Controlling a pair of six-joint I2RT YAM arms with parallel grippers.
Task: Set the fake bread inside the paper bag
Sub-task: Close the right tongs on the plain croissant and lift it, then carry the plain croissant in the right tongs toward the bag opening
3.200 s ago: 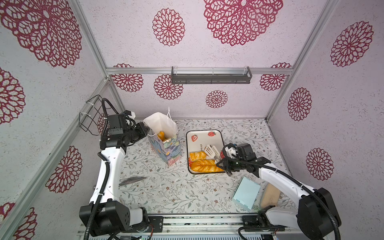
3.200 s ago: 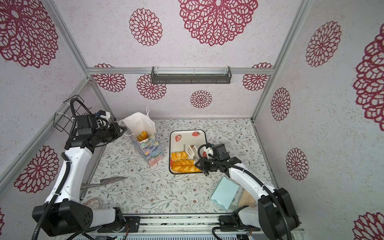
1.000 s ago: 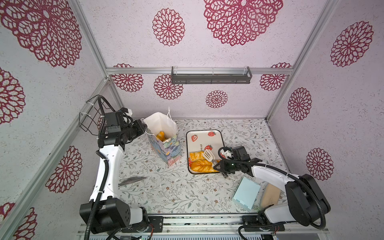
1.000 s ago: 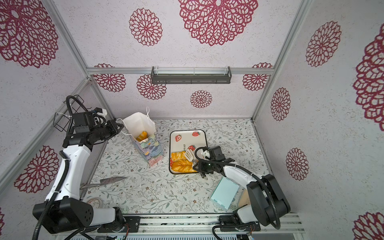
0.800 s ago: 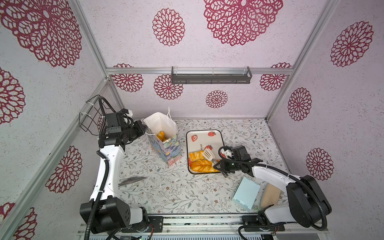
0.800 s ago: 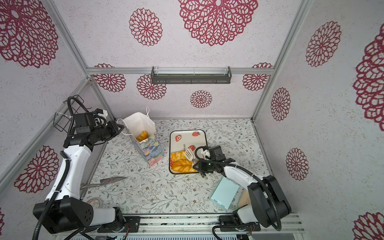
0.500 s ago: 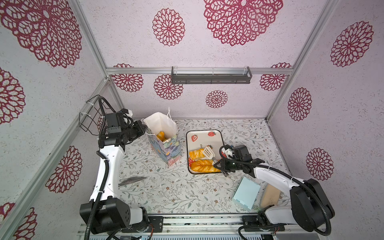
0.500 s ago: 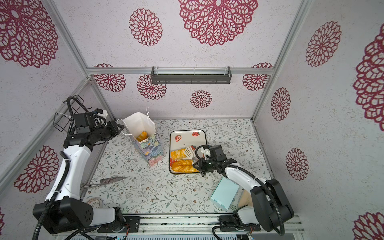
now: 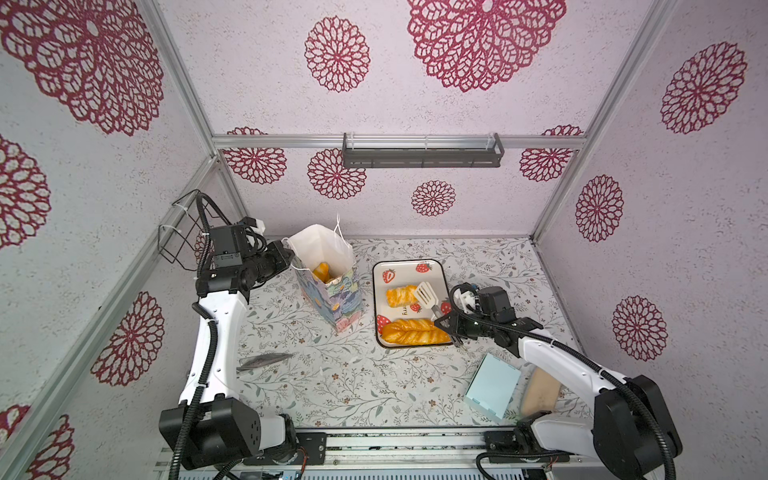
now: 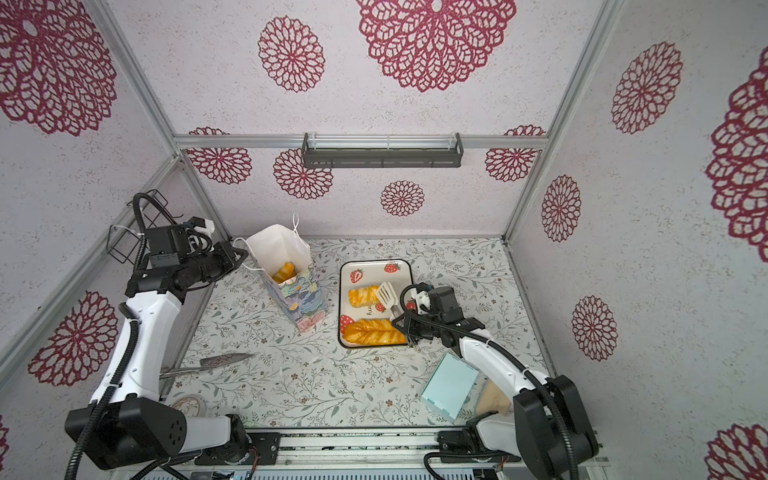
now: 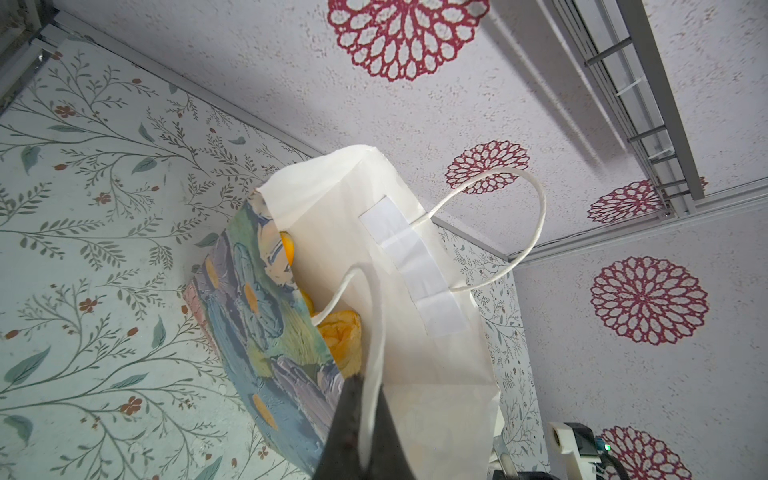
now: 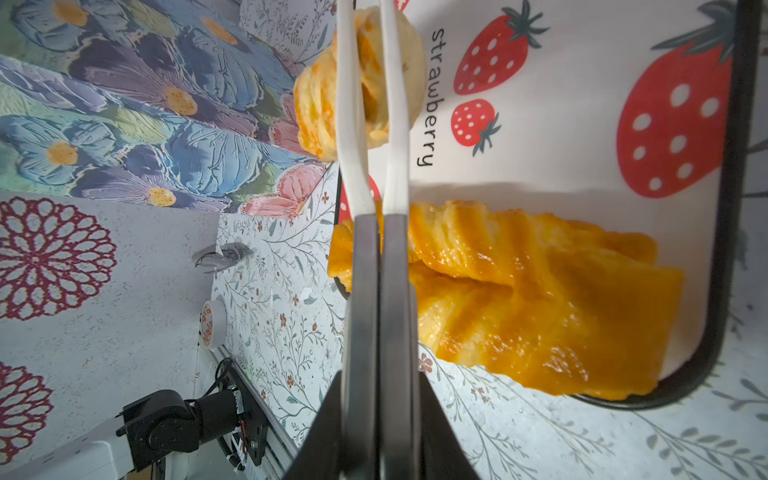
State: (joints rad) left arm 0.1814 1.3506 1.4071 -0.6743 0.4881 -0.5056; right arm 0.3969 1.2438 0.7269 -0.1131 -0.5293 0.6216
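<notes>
Tongs (image 9: 424, 293) have swung off the loaf (image 9: 413, 332) to the roll (image 9: 400, 296) at mid-tray (image 9: 409, 266), and the roll has slid slightly toward the tray's far end. Clamped on the tongs, the right gripper (image 9: 448, 326) squeezes them narrow against the roll's end; whether it is pinched I cannot tell. Left of the tray, the left gripper (image 11: 362, 399) pinches the cord (image 11: 374, 332) of the bag (image 9: 340, 299), some bread (image 9: 322, 271) already inside. Step in hand: picking the roll. Next comes a firm lift, then a carry over the bag's mouth.

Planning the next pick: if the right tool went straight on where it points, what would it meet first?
Likely the small roll on the tray; the white tongs the right tool holds point straight at it. Depth is unclear.
</notes>
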